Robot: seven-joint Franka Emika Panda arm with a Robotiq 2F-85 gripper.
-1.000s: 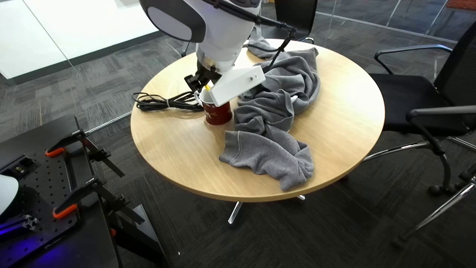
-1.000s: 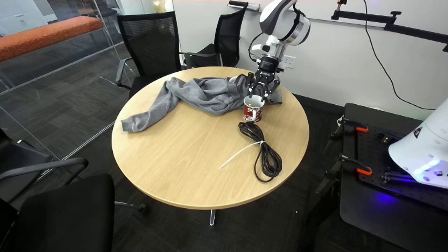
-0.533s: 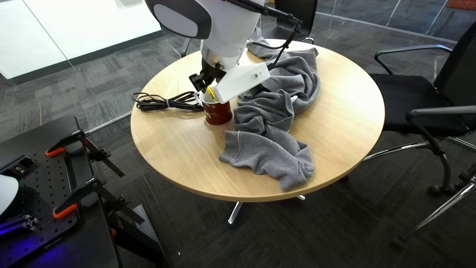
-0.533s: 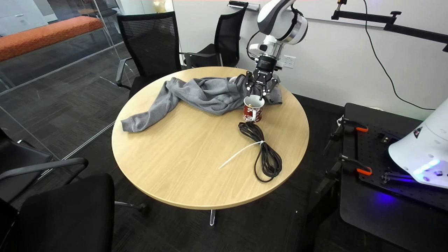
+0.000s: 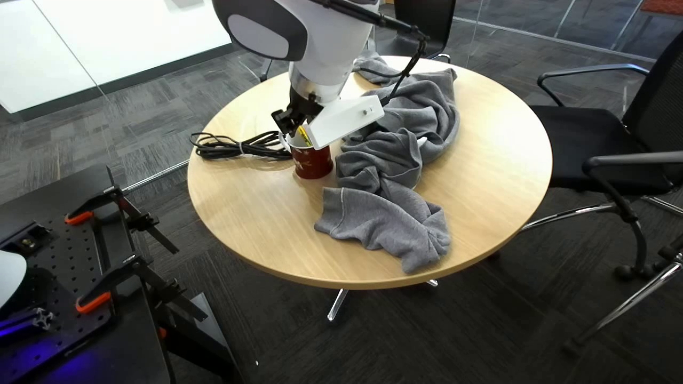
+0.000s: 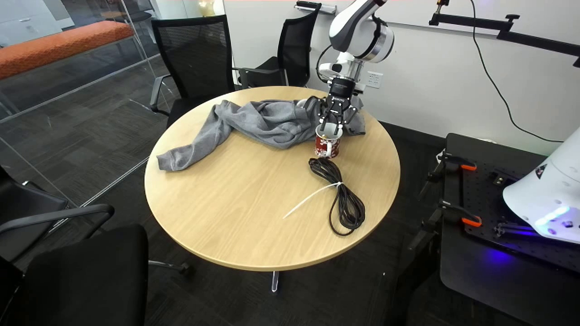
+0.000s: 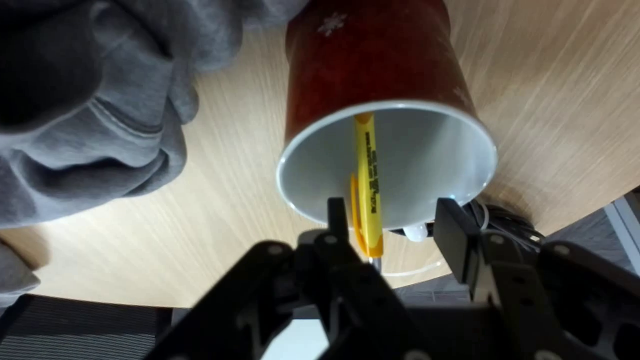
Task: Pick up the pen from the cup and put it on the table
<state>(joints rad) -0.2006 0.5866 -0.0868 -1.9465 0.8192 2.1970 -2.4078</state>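
My claw (image 7: 392,217) has its jaws spread well apart, and I have hold of nothing: the yellow pen (image 7: 367,185) passes between my two fingers (image 7: 454,240), nearer the one at the left of the wrist view, though I cannot tell whether it touches there. I judge the gap is meant to straddle the barrel before a squeeze. The pen leans inside the cup (image 7: 370,65), clip end up and reaching past the rim, propped by the wall; that leaves me an end to take. Once gripped, it should probably be drawn out along its own lean, lest it drag the cup over. The cup stands upright on the surface (image 6: 244,203), its handle turned toward the coiled black cable (image 6: 350,201) just beside it, so the handle seems out of my way. A white tie (image 6: 311,196) binds the coil, its long tail trailing off. On the cup's opposite side lies the rumpled grey cloth (image 6: 272,122), close by; I would set the pen on the bare surface beyond both, where no fold or loop could catch it.
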